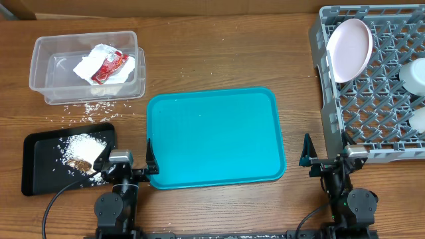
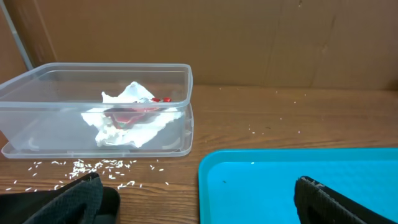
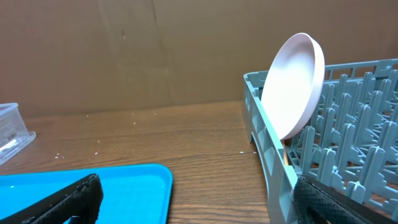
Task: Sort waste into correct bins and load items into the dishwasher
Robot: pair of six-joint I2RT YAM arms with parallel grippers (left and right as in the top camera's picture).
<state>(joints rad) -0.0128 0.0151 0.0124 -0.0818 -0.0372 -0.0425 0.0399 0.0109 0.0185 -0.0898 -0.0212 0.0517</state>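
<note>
Napkins (image 1: 87,66), wrapper (image 1: 110,66) in tub (image 1: 38,53); teal tray (image 1: 212,136) btwn L gripper (image 1: 126,159), R gripper (image 1: 327,157), both open, empty.

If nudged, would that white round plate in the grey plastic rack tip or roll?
The white round plate leans on edge among pegs of the grey plastic rack, so it probably rocks, not rolls. It looks rigid and smooth, likely slippery.

- Clear tub (image 1: 41,65), far left: holds crumpled white napkins (image 1: 85,66) and a red wrapper (image 1: 110,66).
- Black tray (image 1: 40,166), near left: white rice (image 1: 81,146) with brown scraps (image 1: 83,164) on it.
- Grey rack (image 1: 372,113), right: a white plate (image 1: 350,50) stands on its edge.
</note>
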